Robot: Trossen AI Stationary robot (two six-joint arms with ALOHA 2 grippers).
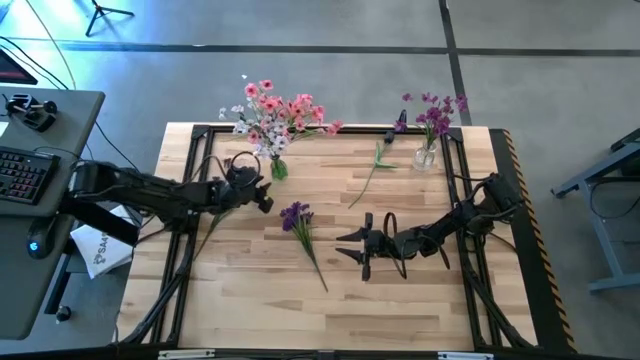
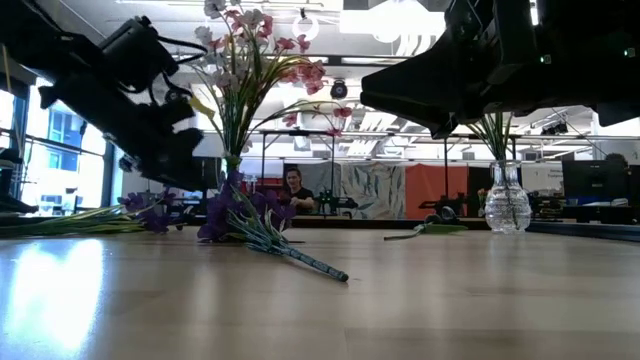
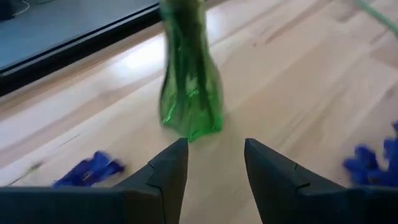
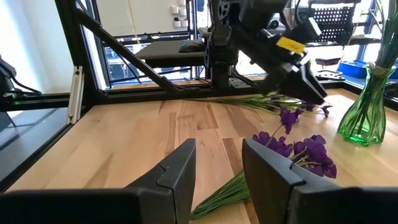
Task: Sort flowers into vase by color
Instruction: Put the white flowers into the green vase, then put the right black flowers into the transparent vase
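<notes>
A green vase (image 1: 278, 168) at the table's far side holds pink and white flowers (image 1: 275, 112). A clear vase (image 1: 425, 156) farther right holds purple flowers (image 1: 434, 110). One purple sprig (image 1: 298, 222) lies flat mid-table, its stem running toward the near edge. A second purple sprig (image 2: 140, 214) lies under the left arm. My left gripper (image 3: 214, 155) is open and tilted downward, just short of the green vase's base (image 3: 189, 118). My right gripper (image 4: 217, 155) is open and hovers right of the mid-table sprig (image 4: 298, 149), pointing left.
A loose green stem (image 1: 372, 172) lies on the table between the two vases. Black frame rails (image 1: 190, 200) run along the table's left, right and far sides. Bare wood (image 1: 260, 300) stretches toward the near edge. A person (image 2: 295, 186) sits far behind the table.
</notes>
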